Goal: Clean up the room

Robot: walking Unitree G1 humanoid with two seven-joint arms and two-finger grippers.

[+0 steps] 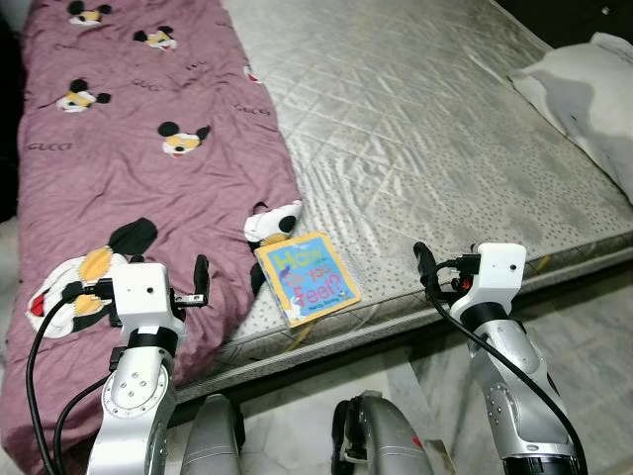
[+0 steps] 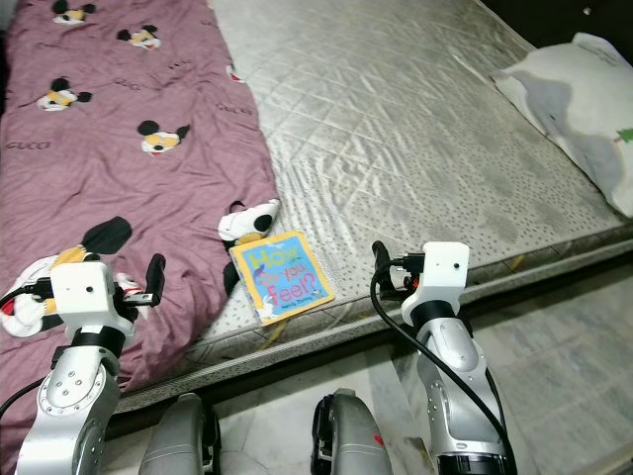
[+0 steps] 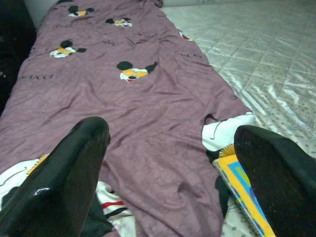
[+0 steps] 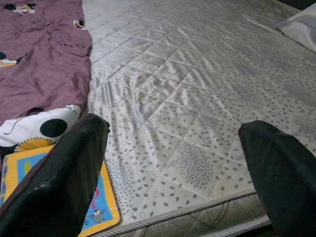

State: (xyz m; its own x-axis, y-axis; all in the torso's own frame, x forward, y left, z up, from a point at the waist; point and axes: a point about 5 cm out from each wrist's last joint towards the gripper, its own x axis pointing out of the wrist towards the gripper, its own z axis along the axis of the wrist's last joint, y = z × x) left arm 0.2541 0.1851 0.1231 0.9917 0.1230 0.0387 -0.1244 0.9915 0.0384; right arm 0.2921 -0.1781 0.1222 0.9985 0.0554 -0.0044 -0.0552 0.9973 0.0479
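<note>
A colourful book [image 1: 307, 277] is seen lying near the mattress [image 1: 435, 129] edge, just beside a purple cartoon-print blanket [image 1: 129, 148]. The left hand [image 1: 201, 282] and right hand [image 1: 425, 267] are held low, either side of it.

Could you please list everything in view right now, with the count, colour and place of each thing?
mattress: one, pale grey quilted, fills the scene ahead.
blanket: one, mauve with cartoon mouse prints, along the mattress's left side.
book: one, yellow and blue cover, flat near the mattress's front edge, beside the blanket.
pillow: one, white and grey, far right of the mattress.
floor: pale marbled tile, below the mattress edge.
left gripper: open, over the blanket's near end.
right gripper: open, above the mattress's front edge, right of the book.
</note>
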